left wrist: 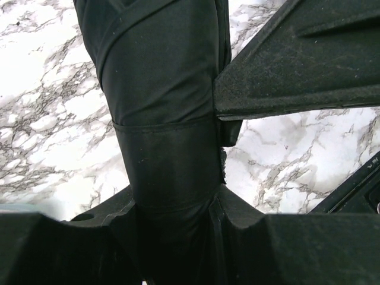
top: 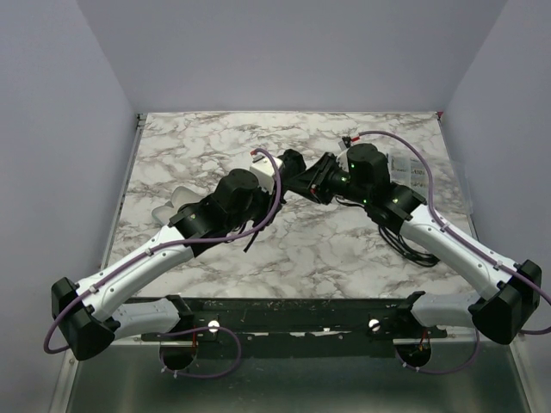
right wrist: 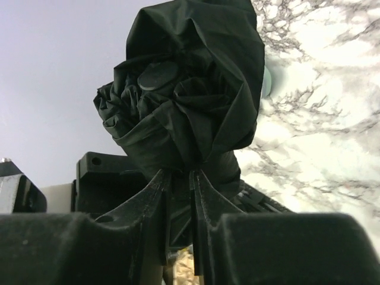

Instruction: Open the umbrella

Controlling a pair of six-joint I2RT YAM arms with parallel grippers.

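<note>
The black folded umbrella (top: 301, 178) is held above the marble table between both grippers. In the left wrist view its wrapped black canopy (left wrist: 160, 107) runs down between my fingers. My left gripper (left wrist: 178, 208) is shut around this canopy; in the top view the left gripper (top: 288, 168) sits just left of centre. My right gripper (right wrist: 181, 184) is shut on a pinch of the bunched canopy fabric (right wrist: 190, 101) at the umbrella's end, where a round cap (right wrist: 157, 74) shows. In the top view the right gripper (top: 321, 179) faces the left one. The handle and shaft are hidden.
A pale mint-green case (top: 172, 202) lies partly under the left arm, and its edge shows in the right wrist view (right wrist: 267, 80). A coiled black cable (top: 405, 245) lies by the right arm. Small white items (top: 400, 163) sit at the back right. The right gripper's finger (left wrist: 297, 59) crosses the left wrist view.
</note>
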